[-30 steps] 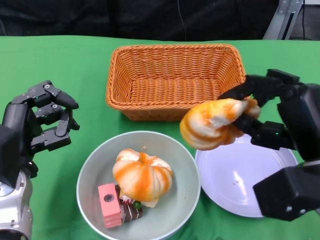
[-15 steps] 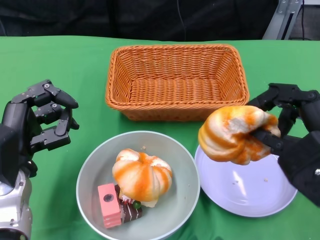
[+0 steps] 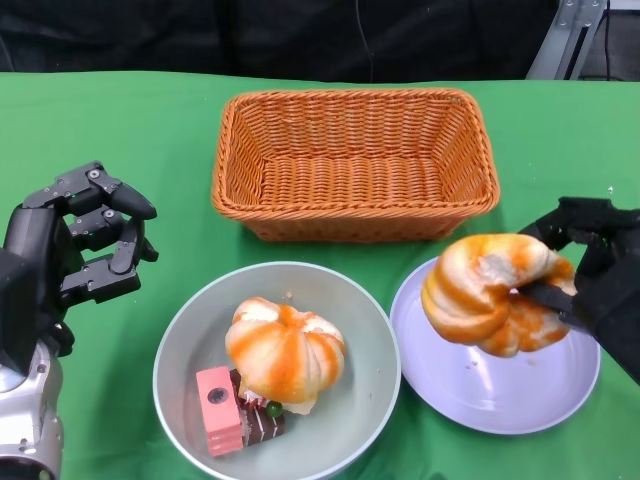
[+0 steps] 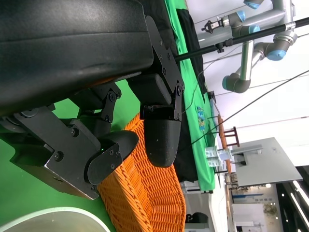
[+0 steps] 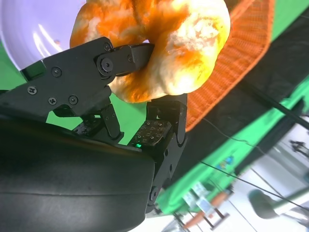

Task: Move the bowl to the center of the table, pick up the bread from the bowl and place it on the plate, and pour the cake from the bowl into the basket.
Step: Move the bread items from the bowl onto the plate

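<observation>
Green cloth covers the table (image 3: 150, 130). A woven basket (image 3: 355, 165) is set toward the far edge, with nothing seen in it. Nearer the front edge, a pale bowl (image 3: 185, 330) is placed beside a light purple plate (image 3: 470, 385), their rims almost touching. A bun (image 3: 285, 352), a pink cake block (image 3: 218, 397) and a darker cake piece (image 3: 264, 420) are contained in the bowl. A second bun, the bread (image 3: 495, 293), is grasped by the fingers (image 5: 123, 55) of the right hand (image 3: 600, 280) and is held just above the plate; that hand is cut off by the picture's edge. The left hand (image 3: 80, 250) is held over the left side of the table, fingers (image 4: 161, 140) loosely curled, apart, with nothing grasped.
</observation>
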